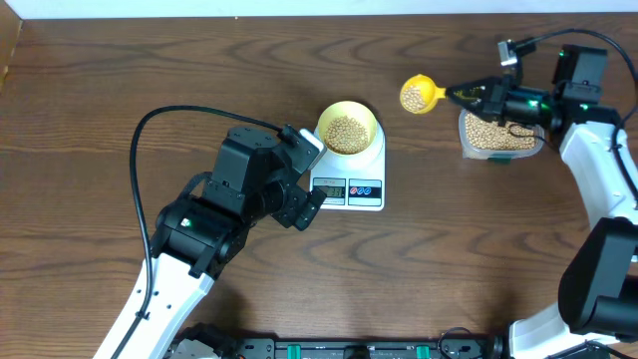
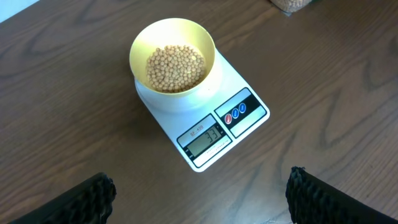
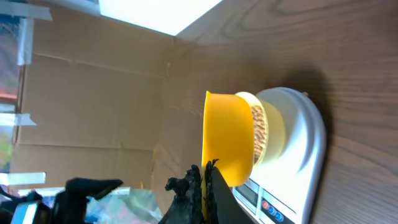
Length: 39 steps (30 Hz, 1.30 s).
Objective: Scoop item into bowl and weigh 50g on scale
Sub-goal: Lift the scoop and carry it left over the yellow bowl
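The pale-yellow bowl (image 1: pixel 347 130) (image 2: pixel 174 59) stands on the white scale (image 1: pixel 351 189) (image 2: pixel 239 93), partly filled with tan beans (image 2: pixel 175 67). The scale's display (image 2: pixel 205 137) reads 33. My right gripper (image 1: pixel 471 97) (image 3: pixel 206 186) is shut on the handle of a yellow scoop (image 1: pixel 417 96) (image 3: pixel 227 137). The scoop carries beans and hangs in the air to the right of the bowl. My left gripper (image 1: pixel 304 194) (image 2: pixel 202 205) is open and empty, just left of and in front of the scale.
A clear plastic tub (image 1: pixel 498 135) of beans stands at the right, under my right arm. Bare brown wooden table (image 1: pixel 120 90) surrounds the scale. A cardboard wall (image 3: pixel 93 99) rises beyond the table's left edge.
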Each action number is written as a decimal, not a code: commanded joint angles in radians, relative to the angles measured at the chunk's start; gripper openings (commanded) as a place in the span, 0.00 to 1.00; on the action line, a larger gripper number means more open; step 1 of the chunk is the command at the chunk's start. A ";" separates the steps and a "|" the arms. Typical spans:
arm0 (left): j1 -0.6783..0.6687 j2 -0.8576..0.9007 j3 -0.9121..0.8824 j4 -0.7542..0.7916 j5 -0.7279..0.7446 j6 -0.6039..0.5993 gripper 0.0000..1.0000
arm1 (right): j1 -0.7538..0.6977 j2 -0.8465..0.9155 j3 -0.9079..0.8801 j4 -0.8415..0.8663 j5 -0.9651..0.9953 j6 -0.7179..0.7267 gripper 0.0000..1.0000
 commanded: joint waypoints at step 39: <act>0.005 -0.011 0.004 0.000 -0.003 -0.012 0.90 | 0.293 0.006 -0.001 0.137 0.335 -0.013 0.01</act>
